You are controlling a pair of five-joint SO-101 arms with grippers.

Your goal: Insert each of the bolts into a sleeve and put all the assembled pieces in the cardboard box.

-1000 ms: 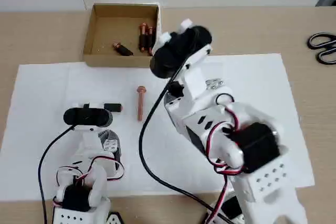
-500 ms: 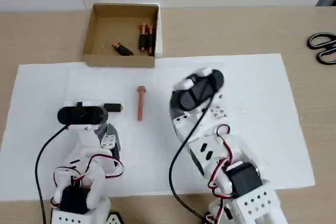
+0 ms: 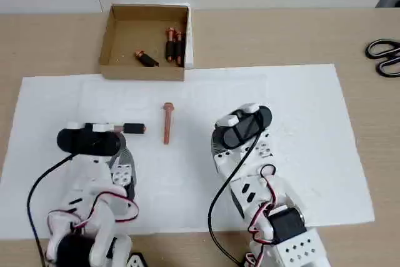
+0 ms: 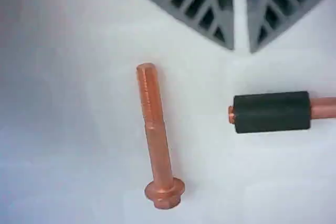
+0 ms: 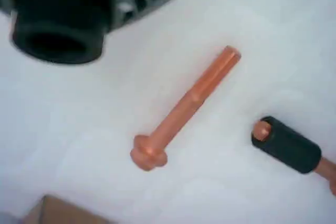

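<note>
Left arm sits low. Left gripper (image 4: 240,35) has its jaws drawn almost together, with a thin slit between them and nothing held. Just ahead of its tips lies one assembled piece (image 4: 270,112), a black sleeve with copper showing at both ends, flat on the paper sheet (image 3: 300,92).

Further out and off to that gripper's right is the loose bolt (image 4: 157,140). It lies flat with its head away from the hand and its threaded end toward it.

Well ahead of both hands is the cardboard box (image 3: 106,42), which I count as holding three finished pieces.

The right gripper (image 5: 105,3) looks clamped on a bare sleeve (image 5: 56,38), open bore facing out. The loose bolt is ahead and to its left. Scissors (image 3: 382,48) lie well off to its right.

Risks as I judge them:
- The bolt is free on smooth paper, so pushing the sleeve onto it would slide or roll it rather than seat it. The left hand has to hold it first.
- Reaching for the bolt, the left hand passes the assembled piece and could knock it away.
- If the sleeve is held off-centre, it may tilt when it meets the bolt tip.

Since a second ago, the right arm was stretched over the box's near corner and has folded back beside the bolt. The left arm has eased slightly back. The bolt, the assembled piece and the box contents are unmoved.
</note>
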